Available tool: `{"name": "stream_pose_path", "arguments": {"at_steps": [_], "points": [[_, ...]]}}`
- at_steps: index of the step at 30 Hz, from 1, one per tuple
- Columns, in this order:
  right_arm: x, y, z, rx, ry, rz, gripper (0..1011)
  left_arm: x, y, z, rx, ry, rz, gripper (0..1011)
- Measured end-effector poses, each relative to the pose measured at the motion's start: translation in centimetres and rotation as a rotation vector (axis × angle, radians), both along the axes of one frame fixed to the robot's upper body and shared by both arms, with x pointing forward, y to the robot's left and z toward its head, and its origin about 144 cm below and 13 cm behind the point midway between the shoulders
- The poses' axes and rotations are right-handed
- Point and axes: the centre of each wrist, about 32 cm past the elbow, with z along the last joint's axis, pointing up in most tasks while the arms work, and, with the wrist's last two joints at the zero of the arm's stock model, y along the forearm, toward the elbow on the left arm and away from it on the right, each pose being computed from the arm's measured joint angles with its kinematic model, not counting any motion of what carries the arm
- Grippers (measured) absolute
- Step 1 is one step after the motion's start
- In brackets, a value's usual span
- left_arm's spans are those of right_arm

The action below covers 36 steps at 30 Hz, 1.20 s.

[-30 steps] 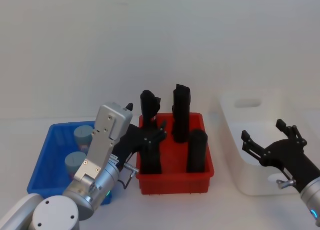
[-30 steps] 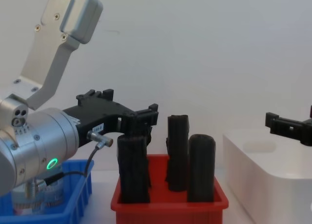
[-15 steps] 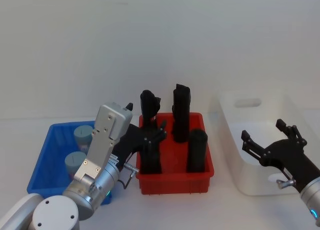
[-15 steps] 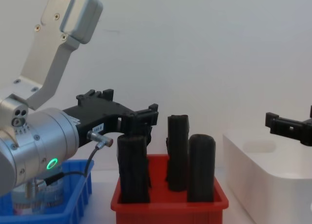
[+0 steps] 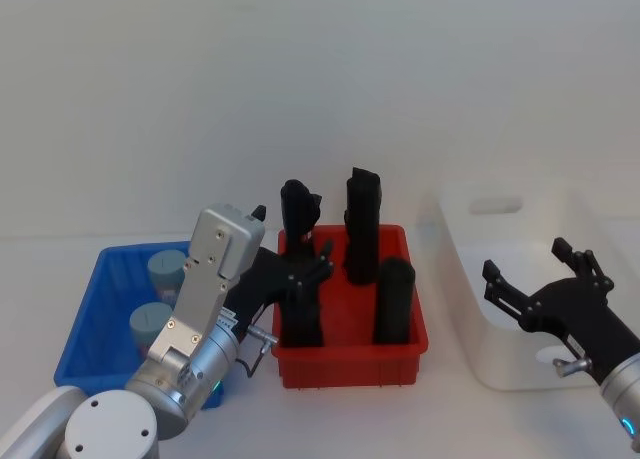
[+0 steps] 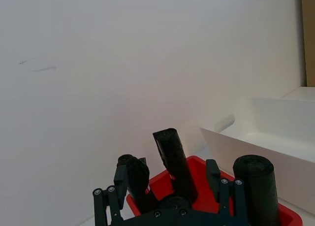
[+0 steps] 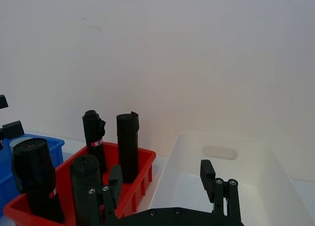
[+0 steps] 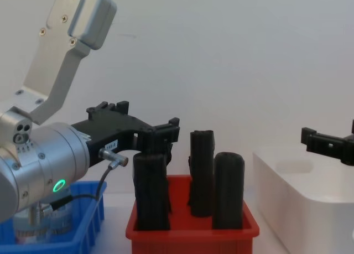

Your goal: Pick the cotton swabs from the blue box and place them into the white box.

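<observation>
- Blue plastic marked the target. The blue box sat below and behind the left tool, back on the wrist side of it, not ahead of its fingertips.
- Two cotton swab tubs stood upright in that box with lids up, one just beyond the other. Their long axis ran vertical, which in my judgement called for a reach straight down from above.
- The left tool was spread wide and held nothing. It hovered over the near corner of the red bin, fingertips close beside a black roll, pointing away from the tubs.
- The right tool hung above the white box, its fingers also wide apart and empty. From it, the tubs lay well off to the left, past the red bin.
- The left tool was plainly the nearer one, so the pick looked to be its job.
- The coming move seemed to turn on reversing its direction: draw back from the red bin, swing towards the blue box, then descend over one lid.
- One risk, as I judged it, was that the open fingers could brush the black roll on the way out.
- With both tubs in the blue box, the task looked barely begun.
</observation>
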Motion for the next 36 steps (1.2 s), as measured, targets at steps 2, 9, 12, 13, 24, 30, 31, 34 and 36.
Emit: {"name": "stream_pose_path", "arguments": {"at_steps": [2, 9, 12, 13, 24, 30, 31, 34, 36], "points": [[0.00, 0.00, 0.00, 0.000, 0.000, 0.000, 1002, 0.00, 0.00, 0.00, 0.000, 0.000, 0.000, 1004], [0.00, 0.00, 0.00, 0.000, 0.000, 0.000, 1002, 0.00, 0.00, 0.00, 0.000, 0.000, 0.000, 1004], [0.00, 0.00, 0.00, 0.000, 0.000, 0.000, 1002, 0.00, 0.00, 0.00, 0.000, 0.000, 0.000, 1004], [0.00, 0.00, 0.00, 0.000, 0.000, 0.000, 1002, 0.00, 0.00, 0.00, 0.000, 0.000, 0.000, 1004], [0.00, 0.00, 0.00, 0.000, 0.000, 0.000, 1002, 0.00, 0.00, 0.00, 0.000, 0.000, 0.000, 1004], [0.00, 0.00, 0.00, 0.000, 0.000, 0.000, 1002, 0.00, 0.00, 0.00, 0.000, 0.000, 0.000, 1004], [0.00, 0.00, 0.00, 0.000, 0.000, 0.000, 1002, 0.00, 0.00, 0.00, 0.000, 0.000, 0.000, 1004], [0.00, 0.00, 0.00, 0.000, 0.000, 0.000, 1002, 0.00, 0.00, 0.00, 0.000, 0.000, 0.000, 1004], [0.00, 0.00, 0.00, 0.000, 0.000, 0.000, 1002, 0.00, 0.00, 0.00, 0.000, 0.000, 0.000, 1004]]}}
